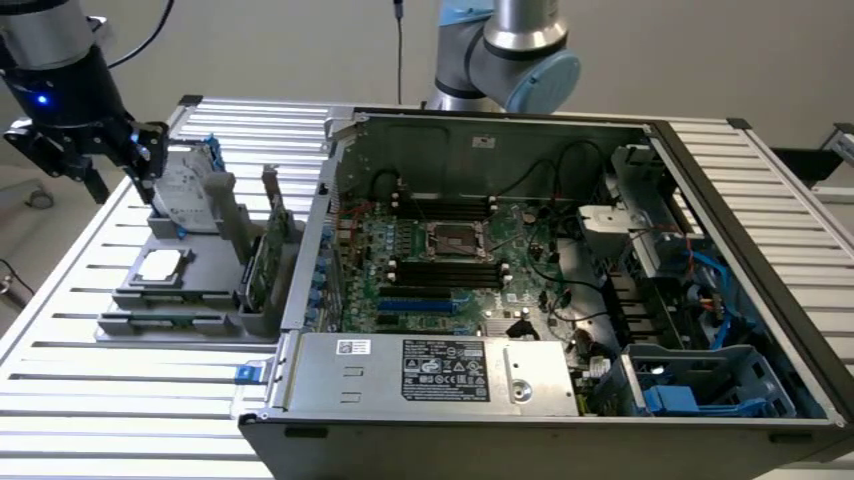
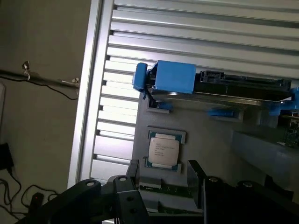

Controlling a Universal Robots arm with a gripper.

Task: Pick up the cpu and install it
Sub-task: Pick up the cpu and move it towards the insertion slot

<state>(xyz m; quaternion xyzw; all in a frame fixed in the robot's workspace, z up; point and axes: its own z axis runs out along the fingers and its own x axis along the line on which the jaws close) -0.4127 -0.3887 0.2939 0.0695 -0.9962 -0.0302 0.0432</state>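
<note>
The cpu [image 1: 160, 265], a small square chip with a pale silver top, lies flat in a grey holder [image 1: 140, 295] on the slatted table, at the exterior view's left. In the wrist view the cpu [image 2: 163, 150] sits in its recess just beyond my fingertips [image 2: 133, 170]. My gripper [image 1: 120, 178] hangs high above the holder's left side, well clear of the chip. My gripper [image 2: 164, 179] is open, with nothing between its black fingers. The dark square socket [image 1: 453, 239] with a metal rim sits mid-motherboard inside the open computer case.
A silver hard drive [image 1: 187, 190] in a blue frame [image 2: 173, 77] stands upright in the holder behind the cpu. Cards stand on edge [image 1: 274, 250] between holder and case. The case wall [image 1: 320, 230], cables and a blue drive cage [image 1: 714, 385] surround the motherboard.
</note>
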